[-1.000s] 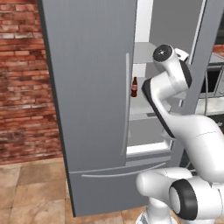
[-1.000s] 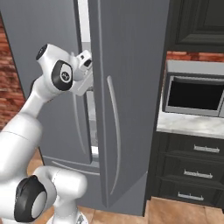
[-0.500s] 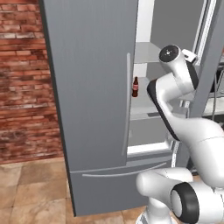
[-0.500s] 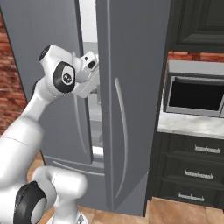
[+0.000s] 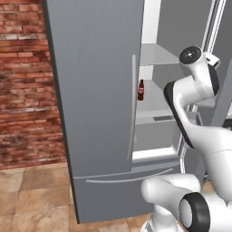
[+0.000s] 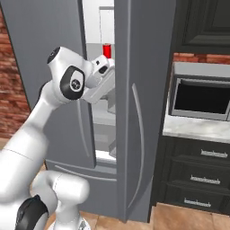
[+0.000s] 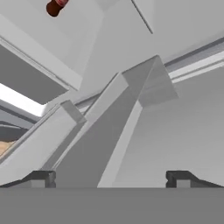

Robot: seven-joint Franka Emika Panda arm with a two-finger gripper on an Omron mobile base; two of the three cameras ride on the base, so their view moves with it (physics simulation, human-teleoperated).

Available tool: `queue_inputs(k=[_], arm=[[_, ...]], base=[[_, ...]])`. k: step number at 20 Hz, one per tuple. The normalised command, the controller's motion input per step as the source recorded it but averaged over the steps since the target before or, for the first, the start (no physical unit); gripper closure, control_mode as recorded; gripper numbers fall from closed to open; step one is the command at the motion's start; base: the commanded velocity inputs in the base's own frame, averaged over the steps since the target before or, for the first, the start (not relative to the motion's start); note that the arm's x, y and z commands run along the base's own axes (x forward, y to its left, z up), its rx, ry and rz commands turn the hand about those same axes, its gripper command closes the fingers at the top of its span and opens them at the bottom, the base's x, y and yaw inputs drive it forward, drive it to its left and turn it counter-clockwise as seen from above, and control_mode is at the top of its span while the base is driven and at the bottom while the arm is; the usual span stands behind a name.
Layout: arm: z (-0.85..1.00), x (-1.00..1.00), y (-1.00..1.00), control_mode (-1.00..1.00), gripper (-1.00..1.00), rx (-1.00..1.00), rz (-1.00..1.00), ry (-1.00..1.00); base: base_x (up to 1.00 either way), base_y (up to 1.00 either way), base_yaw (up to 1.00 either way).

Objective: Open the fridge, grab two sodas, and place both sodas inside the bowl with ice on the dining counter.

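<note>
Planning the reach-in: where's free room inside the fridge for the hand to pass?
Open path: the gap between the two fridge doors, over the bare grey shelf right of the brown bottle. The red can sits higher, toward the back. Tight spot: the open gripper is close to the right door's inner edge.

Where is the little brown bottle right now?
The brown bottle stands upright on a grey shelf inside the fridge, just past the edge of the left door in the left base view.
</note>
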Motion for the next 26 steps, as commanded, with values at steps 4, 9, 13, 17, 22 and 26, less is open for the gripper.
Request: queue_inputs(k=[4, 9, 13, 17, 22, 26], arm=[[0.13, 0.00, -1.00, -1.00, -1.00, -0.02, -0.02, 0.01], [0.08, 0.00, -1.00, -1.00, -1.00, -0.02, -0.02, 0.00], [0.02, 0.01, -1.00, -1.00, -1.00, -0.01, 0.00, 0.00], [0.00, -0.03, -0.70, -1.00, -1.00, 0.00, 0.00, 0.00], [-0.10, -0.56, 0.36, -1.00, -1.00, 0.00, 0.01, -0.03], [-0.32, -0.68, 0.95, -1.00, -1.00, 0.00, 0.02, -0.07]], base=[[0.00, 0.00, 0.00], [0.00, 0.00, 0.00], [0.00, 0.00, 0.00], [0.00, 0.00, 0.00], [0.00, 0.00, 0.00], [0.00, 0.00, 0.00]])
